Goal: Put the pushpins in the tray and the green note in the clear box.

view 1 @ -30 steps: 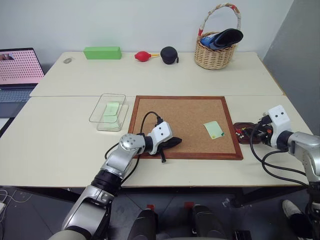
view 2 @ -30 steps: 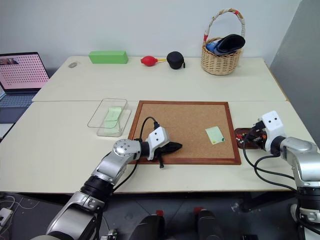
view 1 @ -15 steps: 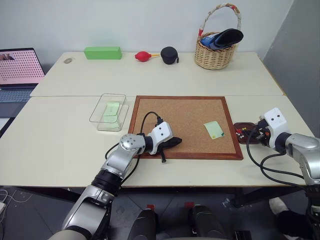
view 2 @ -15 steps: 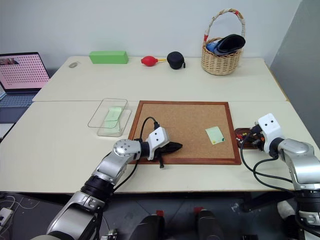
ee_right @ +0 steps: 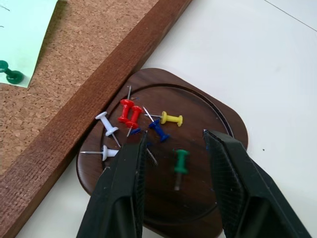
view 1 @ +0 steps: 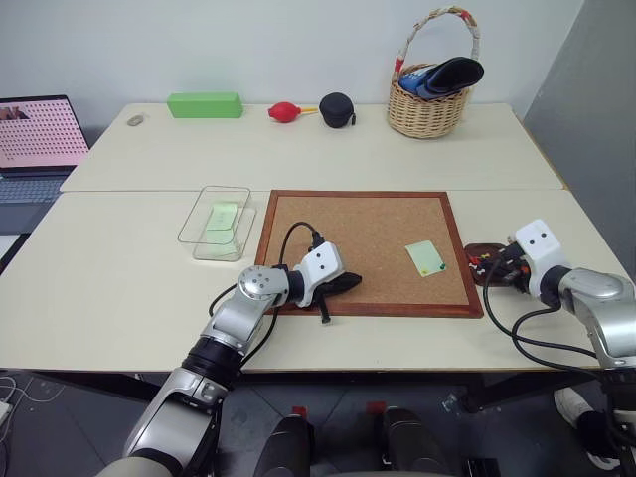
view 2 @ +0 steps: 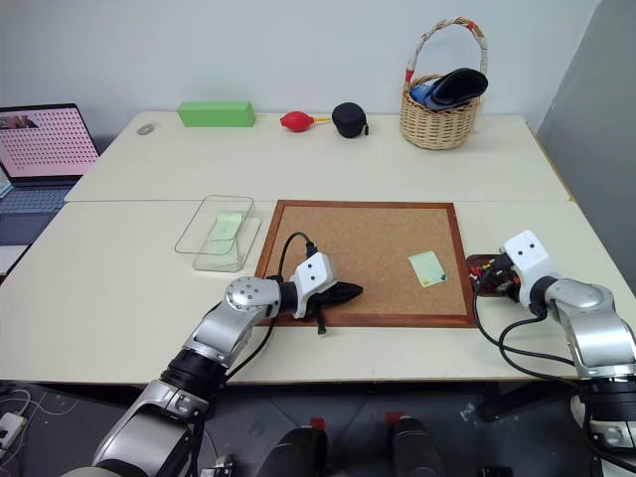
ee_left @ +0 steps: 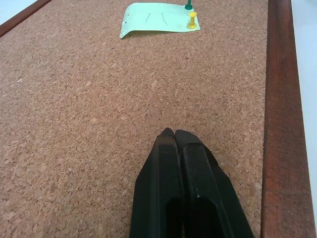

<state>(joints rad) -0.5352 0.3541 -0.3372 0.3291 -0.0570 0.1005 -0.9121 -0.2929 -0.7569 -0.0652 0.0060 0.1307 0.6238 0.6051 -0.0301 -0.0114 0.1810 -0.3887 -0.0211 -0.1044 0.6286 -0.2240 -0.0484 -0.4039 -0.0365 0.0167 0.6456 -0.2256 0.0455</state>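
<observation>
My right gripper hangs spread over the tray, a green pin lying inside. Left gripper rests pressed together on the corkboard. Next I'd pull the pins from the note.

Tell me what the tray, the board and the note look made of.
Tray: seemingly dark wood, smooth satin, faint grain; could be plastic. Board: cork, speckled and matte, in a red-brown wooden-looking frame. Note: thin pale green paper, one corner lifting.
</observation>
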